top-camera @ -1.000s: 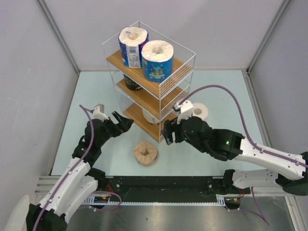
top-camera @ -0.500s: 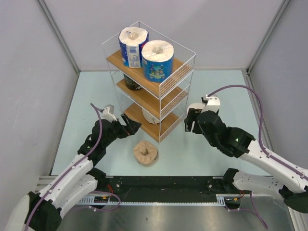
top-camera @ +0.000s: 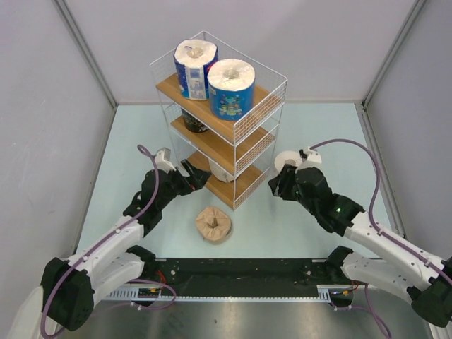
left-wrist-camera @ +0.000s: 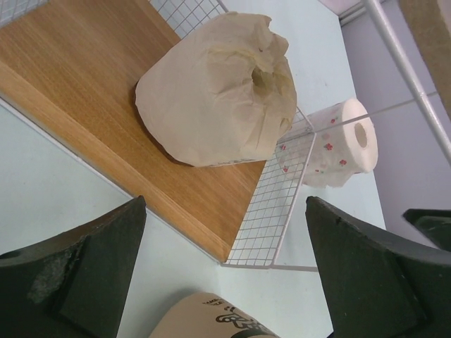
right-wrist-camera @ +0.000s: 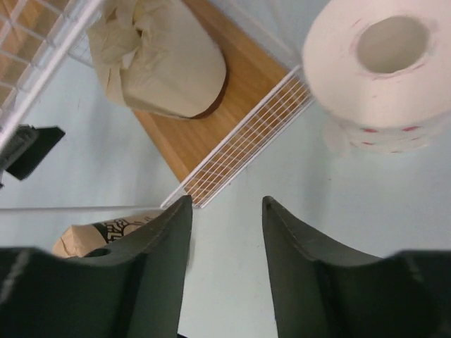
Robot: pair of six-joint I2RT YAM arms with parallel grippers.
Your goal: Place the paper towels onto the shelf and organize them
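**A:** What does your left wrist see that the overhead view misses?

**B:** My left claw (left-wrist-camera: 225, 205) is spread wide with nothing in it. Straight ahead of it, the cream roll (left-wrist-camera: 218, 91) sits on the bottom board of the shelf (left-wrist-camera: 91, 91) in crumpled wrap. From overhead that roll is mostly hidden under the upper boards. Beyond the claw, past the wire mesh, the white dotted roll (left-wrist-camera: 331, 144) stands on the desk (left-wrist-camera: 63, 190).

**A:** And the right wrist?

**B:** My right claw (right-wrist-camera: 227, 204) has its fingers parted and nothing between them. The dotted roll is ahead and to the right, near but apart. The tan-brown roll (right-wrist-camera: 106, 236) peeks in low on the left.

**A:** What does only the overhead view show?

**B:** The two blue-wrapped rolls (top-camera: 195, 67) (top-camera: 231, 88) stand upright on the top board, far above both claws. The dark-wrapped roll (top-camera: 193, 121) is tucked on the middle board.

**A:** And the surroundings?

**B:** The desk is a pale blue-green. Plain grey walls (top-camera: 42, 85) close it in on three sides. A black rail (top-camera: 240, 268) runs along the near edge, by my bases.
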